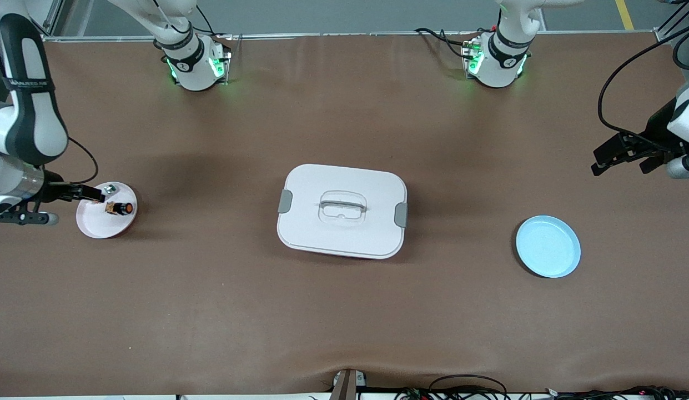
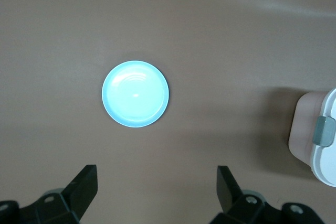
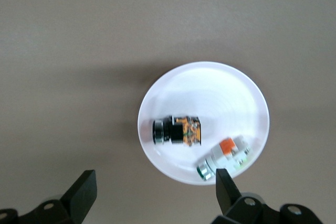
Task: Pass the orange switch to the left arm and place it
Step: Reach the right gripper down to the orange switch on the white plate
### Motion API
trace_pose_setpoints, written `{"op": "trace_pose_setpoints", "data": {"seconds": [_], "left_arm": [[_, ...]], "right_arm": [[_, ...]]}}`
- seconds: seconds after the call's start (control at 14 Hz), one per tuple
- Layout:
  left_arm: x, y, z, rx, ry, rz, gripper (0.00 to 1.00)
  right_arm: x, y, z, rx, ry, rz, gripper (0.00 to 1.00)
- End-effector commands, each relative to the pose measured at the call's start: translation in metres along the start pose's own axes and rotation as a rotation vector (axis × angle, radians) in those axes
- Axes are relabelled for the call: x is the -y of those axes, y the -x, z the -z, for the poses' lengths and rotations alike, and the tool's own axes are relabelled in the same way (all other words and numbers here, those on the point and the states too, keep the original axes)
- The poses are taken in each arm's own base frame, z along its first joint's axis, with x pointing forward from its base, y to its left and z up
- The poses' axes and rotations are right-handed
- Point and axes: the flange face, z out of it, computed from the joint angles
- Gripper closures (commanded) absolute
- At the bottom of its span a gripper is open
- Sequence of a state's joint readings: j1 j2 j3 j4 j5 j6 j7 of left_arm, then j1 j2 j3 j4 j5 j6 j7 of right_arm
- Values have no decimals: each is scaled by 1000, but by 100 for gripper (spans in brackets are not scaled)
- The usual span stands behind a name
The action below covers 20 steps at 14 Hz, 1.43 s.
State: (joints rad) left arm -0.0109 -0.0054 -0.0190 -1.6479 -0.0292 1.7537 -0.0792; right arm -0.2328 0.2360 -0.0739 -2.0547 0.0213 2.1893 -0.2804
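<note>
Approach stage of the pick-up, with the box as landmark at mid-table. The orange switch lies on its side on a white plate, well apart from the box toward the right arm's end of the table. Sharing that plate, just beside the switch and a little farther from the front camera, is a small white-grey part.

The right gripper hangs over the rim of the white plate with its jaws spread wide and nothing between them; in the right wrist view the switch sits ahead of the fingertips, not yet between them. The left gripper waits in the air over bare table well toward the left arm's end, jaws likewise wide and empty. A light-blue plate rests on that side of the box, near the waiting gripper, and seems the likely goal.

Next move, as judged: the right gripper must centre over the switch, descend and close across its black body without catching the neighbouring part. The box stands squarely between the two plates, so the carry and hand-over will need to pass above or around it.
</note>
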Motion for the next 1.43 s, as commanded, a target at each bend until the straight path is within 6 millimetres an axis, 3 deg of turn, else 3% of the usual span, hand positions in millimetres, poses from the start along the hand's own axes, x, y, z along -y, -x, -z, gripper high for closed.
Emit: {"op": "trace_pose_setpoints", "data": {"seconds": [0.0, 0.43, 0.64, 0.79, 1.36], "left_arm": [[3, -3, 6, 1, -14, -18, 0], [6, -3, 6, 1, -14, -15, 0], [8, -4, 5, 3, -15, -12, 0], [7, -3, 5, 3, -15, -12, 0], [7, -4, 6, 1, -13, -14, 0]], "right_arm": [[-1, 7, -17, -43, -4, 52, 0], [-11, -3, -63, -51, 9, 90, 0], [-25, -3, -89, -63, 18, 100, 0], [-32, -1, -97, -55, 12, 86, 0], [-25, 5, -120, -27, -34, 53, 0]]}}
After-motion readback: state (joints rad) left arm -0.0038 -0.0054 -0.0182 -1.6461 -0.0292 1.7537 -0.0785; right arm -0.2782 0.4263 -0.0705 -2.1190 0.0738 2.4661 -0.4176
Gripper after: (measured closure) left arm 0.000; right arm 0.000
